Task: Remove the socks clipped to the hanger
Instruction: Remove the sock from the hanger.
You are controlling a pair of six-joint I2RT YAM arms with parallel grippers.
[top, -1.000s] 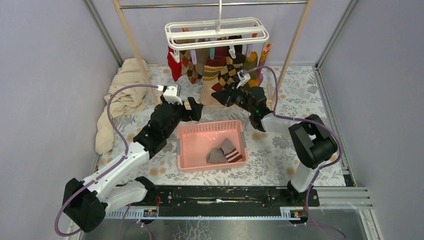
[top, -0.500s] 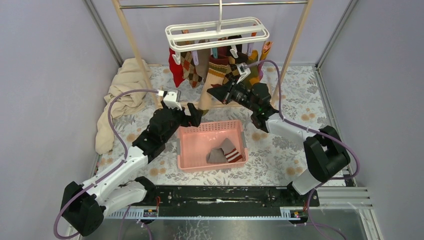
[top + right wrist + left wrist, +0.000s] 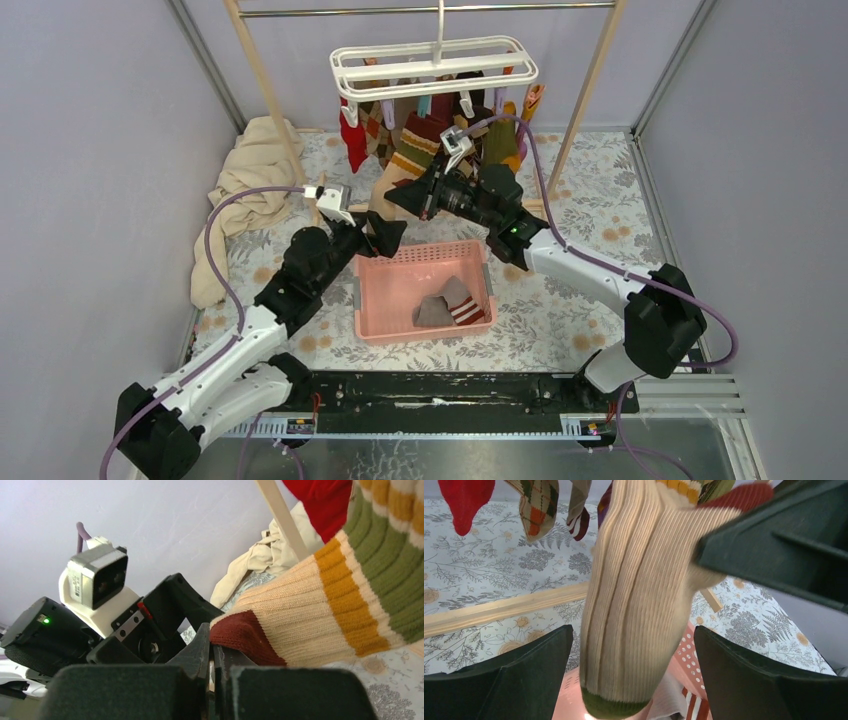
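Note:
The white hanger [image 3: 435,65] hangs from the rail with several socks [image 3: 355,135] clipped under it. One beige ribbed sock [image 3: 400,165] with orange and olive stripes is pulled down and to the left, still clipped at its top. My right gripper [image 3: 405,198] is shut on this striped sock [image 3: 310,615], with its maroon heel [image 3: 242,637] at the right gripper's [image 3: 215,655] tips. The sock's olive toe [image 3: 616,702] dangles between the pads of my open left gripper [image 3: 634,680], touching neither. In the top view my left gripper [image 3: 385,235] sits just below the sock, over the basket's far rim.
A pink basket [image 3: 372,300] between the arms holds two loose socks [image 3: 450,300]. A beige cloth [image 3: 250,190] lies heaped at the left by a wooden post [image 3: 265,90]. A wooden base bar [image 3: 499,607] crosses the floral mat behind the basket.
My right gripper has shut on the striped sock and carried it left, stretching it away from the hanger. My left arm has stayed nearly still, under the sock.

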